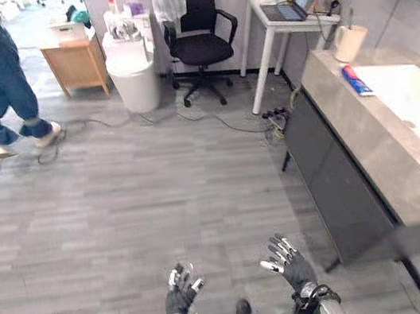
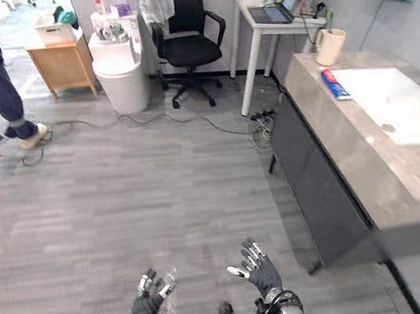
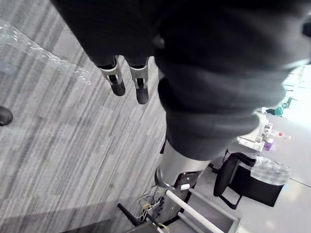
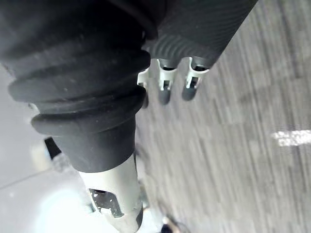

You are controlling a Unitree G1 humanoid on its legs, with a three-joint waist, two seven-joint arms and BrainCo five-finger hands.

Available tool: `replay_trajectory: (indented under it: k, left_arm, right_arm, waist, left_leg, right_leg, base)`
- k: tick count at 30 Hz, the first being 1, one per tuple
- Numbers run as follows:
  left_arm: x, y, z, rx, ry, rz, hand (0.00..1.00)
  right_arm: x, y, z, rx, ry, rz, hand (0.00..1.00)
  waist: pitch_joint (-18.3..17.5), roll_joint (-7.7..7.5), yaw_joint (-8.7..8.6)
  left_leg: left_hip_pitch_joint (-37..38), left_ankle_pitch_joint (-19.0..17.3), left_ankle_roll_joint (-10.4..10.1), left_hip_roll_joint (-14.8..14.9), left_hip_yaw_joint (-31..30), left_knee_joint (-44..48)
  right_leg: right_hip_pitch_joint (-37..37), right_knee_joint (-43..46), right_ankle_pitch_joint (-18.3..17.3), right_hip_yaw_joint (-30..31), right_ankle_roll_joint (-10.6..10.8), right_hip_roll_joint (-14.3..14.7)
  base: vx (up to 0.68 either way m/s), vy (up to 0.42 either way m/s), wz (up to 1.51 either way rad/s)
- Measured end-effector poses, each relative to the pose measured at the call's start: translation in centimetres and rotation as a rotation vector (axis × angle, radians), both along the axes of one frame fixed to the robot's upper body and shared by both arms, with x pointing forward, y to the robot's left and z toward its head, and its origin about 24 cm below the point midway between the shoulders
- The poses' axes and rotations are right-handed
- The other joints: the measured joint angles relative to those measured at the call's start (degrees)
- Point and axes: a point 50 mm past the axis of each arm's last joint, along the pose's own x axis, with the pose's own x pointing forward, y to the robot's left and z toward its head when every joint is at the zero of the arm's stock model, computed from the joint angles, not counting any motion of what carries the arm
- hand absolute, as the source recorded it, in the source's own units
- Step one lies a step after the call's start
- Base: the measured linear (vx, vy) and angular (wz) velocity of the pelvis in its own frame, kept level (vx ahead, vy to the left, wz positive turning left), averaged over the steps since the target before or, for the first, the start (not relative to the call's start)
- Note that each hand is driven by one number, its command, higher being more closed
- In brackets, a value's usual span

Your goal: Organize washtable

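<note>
We see both hands low and near over the floor [image 1: 160,197], holding nothing: left hand [image 1: 180,289] and right hand [image 1: 289,263], fingers spread. The worktop [image 1: 383,152] stands to the right, with a white sink [image 1: 419,102], a tube [image 1: 355,81] beside it and a cup [image 1: 350,42] at its far end.

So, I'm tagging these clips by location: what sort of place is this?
Probably an office or lab mocked up as a bathroom: a washtable with a white sink, what looks like a toilet, an office chair and a laptop.
</note>
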Motion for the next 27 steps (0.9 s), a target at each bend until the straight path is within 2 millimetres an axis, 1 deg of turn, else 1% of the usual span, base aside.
replay_trajectory:
  k: [1,2,3,4,5,6,7,8,9,10,11,12,13,14,15,16,17,18,19,20,21,22,23,24,25,26,27]
  left_arm:
    - [-0.2,0.3,-0.1,-0.003,0.011,0.021,0.00]
    - [-0.4,0.6,-0.2,0.004,0.017,0.026,0.00]
    - [0.0,0.8,-0.1,0.009,0.006,0.025,0.00]
    - [0.2,1.2,0.0,0.021,-0.004,0.026,0.00]
    - [0.2,1.6,0.0,0.030,-0.002,0.035,0.00]
    - [-0.1,1.9,-0.1,0.033,0.006,0.057,0.00]
    - [-0.2,2.1,-0.1,0.039,0.010,0.061,0.00]
    - [-0.2,2.4,-0.1,0.042,0.010,0.066,0.00]
    - [-0.3,2.5,-0.1,0.047,0.012,0.063,0.00]
    - [-0.2,2.4,-0.1,0.047,0.008,0.056,0.00]
    - [-0.2,2.3,-0.1,0.044,0.008,0.051,0.00]
    - [-0.5,2.2,-0.2,0.039,0.017,0.048,0.00]
    - [-0.6,1.9,-0.3,0.029,0.022,0.045,0.00]
    - [-0.7,1.6,-0.6,0.015,0.031,0.045,0.00]
    - [-0.7,2.1,-0.7,0.031,0.038,0.047,0.00]
    - [-0.4,2.7,-0.1,0.052,0.008,0.044,0.00]
    - [-0.6,2.8,0.1,0.058,-0.005,0.046,0.00]
    - [-0.5,2.8,0.4,0.059,-0.024,0.038,0.00]
    - [-0.5,2.4,0.4,0.057,-0.024,0.019,0.00]
    - [-0.5,2.4,0.5,0.062,-0.028,0.000,0.00]
    - [-0.1,2.9,0.7,0.099,-0.041,-0.063,0.00]
    - [0.2,3.2,0.9,0.121,-0.053,-0.106,0.00]
    - [0.5,3.1,1.0,0.122,-0.059,-0.121,0.00]
    - [0.9,2.7,1.2,0.126,-0.074,-0.154,0.00]
    - [0.8,2.0,1.1,0.117,-0.076,-0.182,0.00]
    - [0.7,1.7,1.1,0.112,-0.074,-0.197,0.00]
    - [0.4,1.1,0.9,0.097,-0.066,-0.225,0.00]
  right_arm:
    - [0.6,0.0,0.3,-0.005,-0.022,0.006,0.00]
    - [0.9,0.0,0.6,-0.006,-0.035,0.002,0.00]
    - [1.2,-0.3,0.7,-0.004,-0.040,-0.039,0.00]
    - [1.3,-0.4,0.7,0.000,-0.038,-0.061,0.00]
    - [1.4,-0.6,0.8,-0.005,-0.037,-0.073,0.00]
    - [1.8,-1.0,0.9,-0.004,-0.040,-0.110,0.00]
    - [2.0,-1.1,0.8,0.003,-0.040,-0.135,0.00]
    - [2.2,-1.1,0.6,0.005,-0.037,-0.133,0.00]
    - [2.7,-1.1,0.5,0.000,-0.037,-0.127,0.00]
    - [3.4,-1.2,0.6,-0.003,-0.043,-0.130,0.00]
    - [3.4,-1.2,0.4,-0.006,-0.036,-0.131,0.00]
    - [3.5,-1.3,0.1,-0.017,-0.025,-0.124,0.00]
    - [3.5,-1.6,0.0,-0.033,-0.022,-0.117,0.00]
    - [3.2,-1.9,-0.7,-0.053,0.010,-0.106,0.00]
    - [2.9,-1.6,-1.2,-0.048,0.041,-0.098,0.00]
    - [1.8,-1.2,-1.7,-0.050,0.068,-0.073,0.00]
    - [1.5,-1.0,-1.8,-0.054,0.074,-0.062,0.00]
    - [1.2,-0.7,-1.8,-0.050,0.077,-0.057,0.00]
    - [1.4,-1.0,-1.8,-0.065,0.067,-0.048,0.00]
    - [1.5,-1.2,-1.8,-0.074,0.063,-0.043,0.00]
    - [1.7,-0.8,-1.7,-0.063,0.059,-0.039,0.00]
    - [1.5,-0.8,-1.9,-0.058,0.068,-0.048,0.00]
    - [1.2,-0.9,-2.0,-0.060,0.077,-0.053,0.00]
    - [0.4,-1.2,-2.4,-0.061,0.101,-0.070,0.00]
    - [-0.4,-1.7,-2.8,-0.062,0.126,-0.092,0.00]
    - [-0.8,-1.8,-3.0,-0.061,0.140,-0.100,0.00]
    - [-1.5,-1.9,-3.3,-0.050,0.164,-0.112,0.00]
  waist:
    - [-0.10,-0.22,0.50]
    - [0.07,0.15,1.19]
    - [0.24,0.08,1.19]
    - [0.41,-0.75,1.40]
    - [0.73,-1.12,1.56]
    - [1.23,-1.76,2.64]
    - [1.72,-2.87,3.43]
    - [2.06,-3.71,3.97]
    - [2.59,-5.24,4.41]
    - [3.71,-5.59,4.46]
    - [3.80,-5.59,4.50]
    - [4.02,-4.92,4.51]
    - [3.97,-3.45,4.46]
    - [3.88,-2.96,4.05]
    - [3.89,-3.40,3.80]
    - [3.79,-4.29,3.39]
    - [3.78,-5.16,3.43]
    - [3.56,-6.15,3.64]
    - [2.38,-4.39,4.34]
    - [2.07,-3.86,4.12]
    - [1.82,-5.66,2.92]
    - [1.36,-6.44,1.41]
    - [1.37,-6.38,0.88]
    - [1.38,-6.02,0.89]
    - [1.55,-5.50,0.92]
    - [1.61,-5.22,0.99]
    - [1.76,-4.98,1.19]
  left_leg:
    - [-3.85,9.91,0.67,0.10,-0.93,9.44]
    - [-6.30,11.56,1.34,1.15,-1.40,15.39]
    - [-11.68,11.33,1.80,3.51,-1.48,24.75]
    - [-15.76,10.21,3.57,5.67,-1.40,30.12]
    - [-17.27,9.45,4.70,6.59,-1.17,31.73]
    - [-19.14,8.02,6.28,7.68,-0.98,32.33]
    - [-20.96,7.40,7.10,7.38,-0.97,29.31]
    - [-21.71,7.09,7.40,6.73,-0.94,26.63]
    - [-22.96,6.28,6.51,6.00,-1.07,22.27]
    - [-25.88,5.40,4.53,5.58,-3.36,12.27]
    - [-26.21,5.43,3.64,5.55,-4.10,6.00]
    - [-25.24,6.91,0.32,5.54,-7.04,-7.22]
    - [-24.15,7.93,-1.40,6.05,-10.63,-15.82]
    - [-22.43,11.29,-8.75,6.34,-9.81,-18.04]
    - [-21.61,9.59,-8.46,5.85,-7.80,-17.56]
    - [-20.93,8.03,-8.39,6.54,-6.84,-13.95]
    - [-21.20,9.26,-9.72,6.30,-7.93,-10.79]
    - [-22.89,10.13,-12.17,6.00,-11.49,-4.58]
    - [-20.08,4.31,-12.68,8.13,-12.98,-7.12]
    - [-19.33,1.07,-12.82,9.25,-11.95,-8.08]
    - [-18.01,0.84,-12.45,9.14,-7.46,-8.54]
    - [-16.09,1.35,-11.53,8.92,-3.82,-11.25]
    - [-14.99,1.84,-10.85,8.73,-2.33,-12.82]
    - [-12.48,3.00,-9.74,8.42,0.99,-16.17]
    - [-9.85,4.14,-8.61,7.71,3.85,-19.45]
    - [-8.40,4.70,-8.00,7.46,5.50,-21.04]
    - [-5.66,5.64,-7.06,6.83,8.27,-23.40]
  right_leg:
    - [2.23,-0.80,-0.61,2.31,-0.53,1.28]
    - [4.05,-2.02,-0.80,3.80,-0.80,1.94]
    - [7.80,-4.77,-0.87,5.80,-0.88,2.59]
    - [11.67,-7.36,-0.87,8.50,-0.88,2.41]
    - [14.00,-8.49,-0.87,10.50,-0.88,2.17]
    - [18.05,-10.17,-1.00,14.75,-0.78,1.25]
    - [20.67,-10.44,-2.25,19.53,-0.18,-0.98]
    - [21.62,-10.34,-3.17,21.43,0.52,-2.52]
    - [23.08,-10.16,-4.44,23.90,1.43,-4.34]
    - [24.37,-10.12,-7.30,28.22,3.50,-7.20]
    - [24.49,-10.02,-8.58,29.83,4.95,-8.30]
    - [24.01,-8.76,-11.55,33.14,8.23,-9.96]
    - [23.35,-7.22,-14.44,35.94,10.31,-10.42]
    - [23.22,-5.31,-17.95,40.49,12.68,-11.31]
    - [22.46,-3.87,-18.18,42.28,13.21,-11.63]
    - [20.29,-0.52,-15.84,44.22,13.32,-8.85]
    - [19.38,0.43,-14.77,44.47,12.72,-8.65]
    - [19.25,-0.76,-13.50,47.50,11.92,-10.00]
    - [17.54,-2.49,-10.72,48.28,13.23,-8.46]
    - [17.14,-3.68,-9.56,48.28,13.88,-8.14]
    - [15.60,-5.26,-7.00,48.94,14.97,-9.72]
    - [14.38,-6.96,-2.52,49.04,15.26,-11.14]
    - [14.03,-7.91,0.19,48.68,15.18,-11.57]
    - [12.88,-8.57,5.27,47.39,14.29,-11.82]
    - [11.75,-8.04,9.28,44.50,12.65,-11.83]
    - [11.02,-7.14,10.82,42.67,12.03,-11.92]
    - [9.02,-3.49,12.58,39.26,11.28,-11.93]
  base:
    - [0.81,0.087,-1.05]
    - [0.74,0.071,-0.92]
    - [0.67,0.090,-0.67]
    - [0.64,0.099,-0.56]
    - [0.71,0.201,-0.66]
    - [0.65,0.308,-0.96]
    - [0.62,0.356,-1.06]
    - [0.38,0.291,-1.05]
    - [0.42,0.432,-1.07]
    - [0.40,0.464,-1.06]
    - [0.43,0.605,-1.31]
    - [0.26,0.445,-1.31]
    - [0.37,0.723,-1.73]
    - [0.30,0.600,-1.42]
    - [0.35,0.662,-1.47]
    - [0.17,0.279,-1.22]
    - [0.20,0.429,-1.96]
    - [0.13,0.404,-2.67]
    - [0.16,0.516,-2.80]
    - [0.07,0.447,-2.58]
    - [0.01,0.416,-1.91]
    - [-0.03,0.348,-1.60]
    - [-0.06,0.268,-1.29]
    - [-0.05,0.229,-1.09]
    - [-0.05,0.225,-1.03]
    - [-0.03,0.187,-0.89]
    - [-0.01,0.182,-0.76]
